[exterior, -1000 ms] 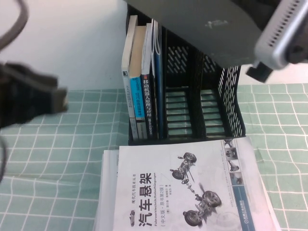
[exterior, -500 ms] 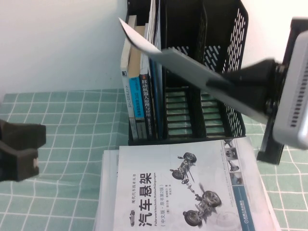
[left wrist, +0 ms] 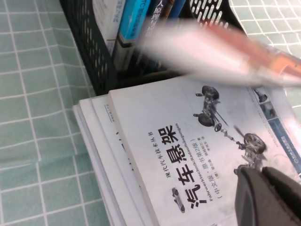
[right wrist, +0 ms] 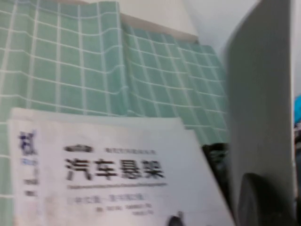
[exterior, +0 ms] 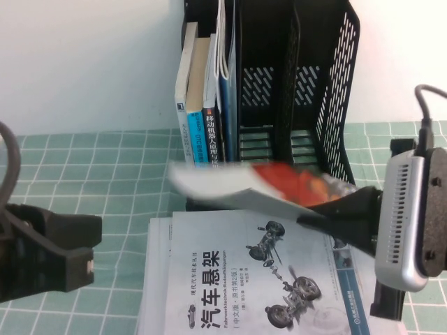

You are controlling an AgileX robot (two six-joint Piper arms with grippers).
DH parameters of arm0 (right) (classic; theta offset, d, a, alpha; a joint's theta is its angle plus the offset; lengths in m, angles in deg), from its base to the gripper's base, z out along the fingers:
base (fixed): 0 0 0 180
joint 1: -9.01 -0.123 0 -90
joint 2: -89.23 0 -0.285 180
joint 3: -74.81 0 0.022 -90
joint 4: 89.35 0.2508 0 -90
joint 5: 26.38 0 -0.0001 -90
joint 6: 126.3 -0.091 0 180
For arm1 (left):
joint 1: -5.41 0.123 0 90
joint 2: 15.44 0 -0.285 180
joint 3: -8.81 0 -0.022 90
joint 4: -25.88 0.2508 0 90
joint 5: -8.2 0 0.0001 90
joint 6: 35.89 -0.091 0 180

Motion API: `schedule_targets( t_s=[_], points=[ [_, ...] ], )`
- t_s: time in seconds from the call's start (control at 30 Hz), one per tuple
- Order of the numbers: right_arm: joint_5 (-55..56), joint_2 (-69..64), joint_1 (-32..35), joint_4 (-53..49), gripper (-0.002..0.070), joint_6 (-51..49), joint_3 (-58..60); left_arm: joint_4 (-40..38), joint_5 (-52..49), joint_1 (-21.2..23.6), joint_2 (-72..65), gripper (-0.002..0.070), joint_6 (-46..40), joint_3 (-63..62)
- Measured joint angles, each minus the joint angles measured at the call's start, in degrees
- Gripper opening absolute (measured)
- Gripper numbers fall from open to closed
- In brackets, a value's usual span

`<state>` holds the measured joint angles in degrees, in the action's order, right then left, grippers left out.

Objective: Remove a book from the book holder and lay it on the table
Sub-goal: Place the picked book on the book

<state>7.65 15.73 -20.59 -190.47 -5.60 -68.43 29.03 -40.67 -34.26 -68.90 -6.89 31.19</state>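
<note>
My right gripper point(exterior: 316, 215) is shut on the edge of the book point(exterior: 279, 184), a thin booklet with a red and white cover. It holds the book nearly flat, just above a white car-chassis book point(exterior: 237, 279), in front of the black book holder point(exterior: 328, 91). In the left wrist view the book point(left wrist: 221, 56) is a blurred band. In the right wrist view its grey underside point(right wrist: 258, 108) fills one side. My left gripper point(left wrist: 260, 173) is shut and empty, hovering to the left of the car-chassis book point(left wrist: 178, 136); its arm shows at the lower left of the high view point(exterior: 63, 244).
The car-chassis book lies on a stack of papers on the mint-green grid table point(exterior: 105, 160). Several upright books point(exterior: 206, 105) stand in the holder's left compartment; the other compartments hold nothing. A white wall stands behind.
My right gripper has swung the book down from a steep tilt beside the holder to nearly flat over the car-chassis book. My left arm has moved down at the lower left.
</note>
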Motion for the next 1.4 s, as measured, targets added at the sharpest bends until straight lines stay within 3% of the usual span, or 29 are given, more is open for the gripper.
schedule_targets(
  t_s=[0.2,0.83,0.9,0.97,1.17,1.27,1.4],
  points=[
    [3.46,-3.65,-0.39,-0.28,0.0005,-1.74,0.75,-1.01,0.73,0.00,0.00,-0.0003,0.00,0.26],
    [-2.84,-18.75,-9.73,4.66,0.0007,-1.66,-0.64,-1.55,0.96,0.00,0.03,-0.0003,-0.22,0.47],
    [-2.84,-20.64,-9.85,5.79,0.0028,-2.97,-0.64,-1.55,1.06,0.14,0.03,-0.0003,-0.22,0.58],
    [-2.58,-22.07,-9.85,7.50,0.0092,-4.38,-0.64,-1.72,1.17,1.17,0.14,-0.0003,-0.51,0.58],
    [0.72,-23.40,-9.85,10.22,0.0375,-5.40,-0.64,-1.72,6.42,9.68,3.53,-0.0003,-9.89,3.80],
    [2.65,-23.40,-9.85,12.35,0.0428,-5.54,-0.64,-1.72,13.90,16.56,7.86,-0.0003,-13.47,8.90],
    [5.61,-23.40,-9.85,19.03,0.0443,-4.47,-0.64,-2.48,22.88,26.69,13.53,-0.0003,-14.28,17.67]
  ],
)
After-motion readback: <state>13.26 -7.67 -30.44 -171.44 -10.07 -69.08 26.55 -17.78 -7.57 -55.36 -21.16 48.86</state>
